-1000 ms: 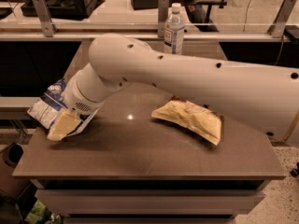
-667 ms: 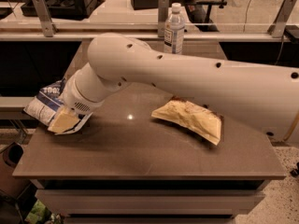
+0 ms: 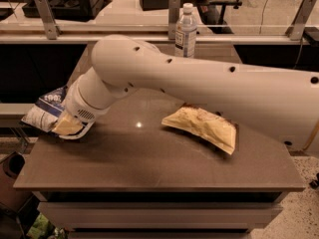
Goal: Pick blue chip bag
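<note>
The blue chip bag [image 3: 45,111] is a small crinkled blue bag with white patches, at the table's left edge and partly out past it. My gripper [image 3: 67,127] is at the end of the big white arm [image 3: 199,81] that reaches across from the right. It is shut on the blue chip bag's lower right part. The pale fingers [image 3: 64,126] cover part of the bag.
A larger yellow and brown chip bag [image 3: 202,128] lies at the middle right of the brown table [image 3: 149,168]. A clear water bottle [image 3: 186,31] stands at the back edge. A rail with metal posts [image 3: 45,16] runs behind. A dark bin [image 3: 12,171] sits on the floor at the left.
The gripper has closed on the blue chip bag and shifted it slightly to the left, so more of the bag hangs past the table's left edge. The yellow bag and bottle have not moved.
</note>
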